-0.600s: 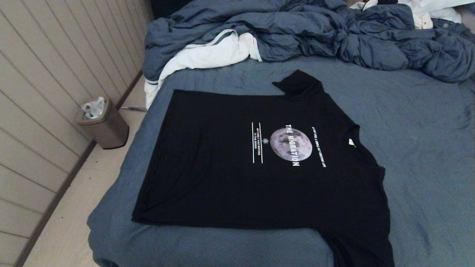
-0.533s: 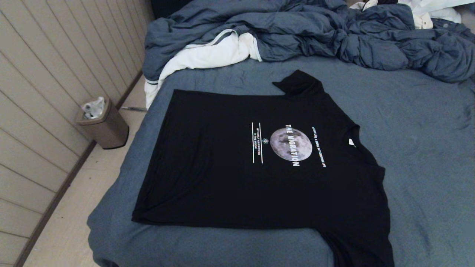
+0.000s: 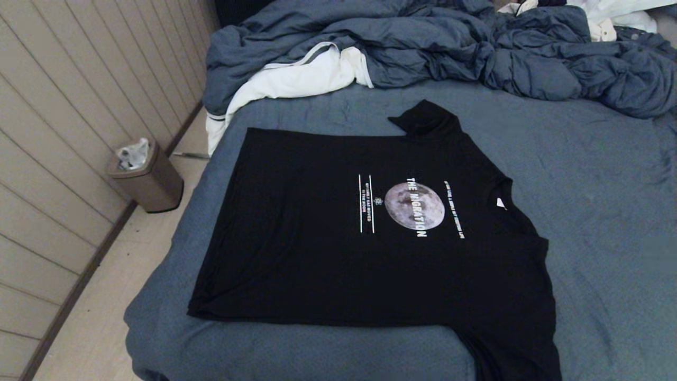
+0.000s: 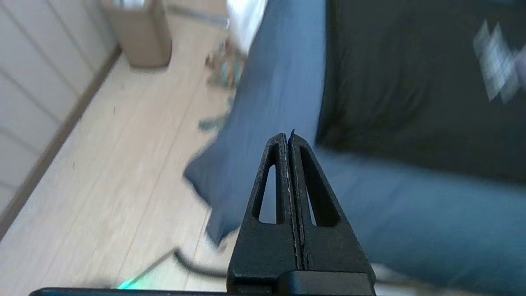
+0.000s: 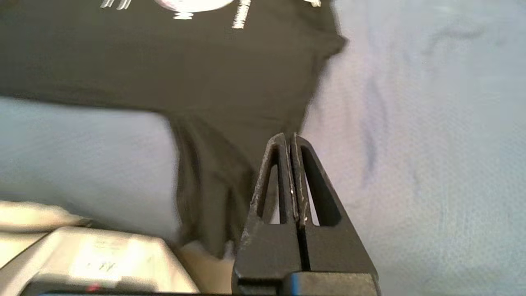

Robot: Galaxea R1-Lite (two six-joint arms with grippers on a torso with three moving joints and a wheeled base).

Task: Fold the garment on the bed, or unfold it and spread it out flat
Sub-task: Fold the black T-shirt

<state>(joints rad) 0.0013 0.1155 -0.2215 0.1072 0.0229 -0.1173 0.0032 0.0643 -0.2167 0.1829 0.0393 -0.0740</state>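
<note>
The garment (image 3: 328, 238), a black T-shirt with a grey moon print, lies spread flat on the bed (image 3: 597, 211), print up, its collar toward the right. One sleeve points toward the duvet, the other hangs over the bed's near edge. Neither arm appears in the head view. My left gripper (image 4: 287, 137) is shut and empty, held off the bed's near left corner, close to the garment (image 4: 411, 82) hem corner. Over the near edge my right gripper (image 5: 289, 137) is shut and empty, beside the hanging sleeve of the garment (image 5: 213, 172).
A rumpled blue-grey duvet (image 3: 449, 47) fills the far side of the bed, with a white cloth (image 3: 296, 79) trimmed in grey at its left. A brown waste bin (image 3: 148, 177) stands on the floor by the panelled wall, left of the bed.
</note>
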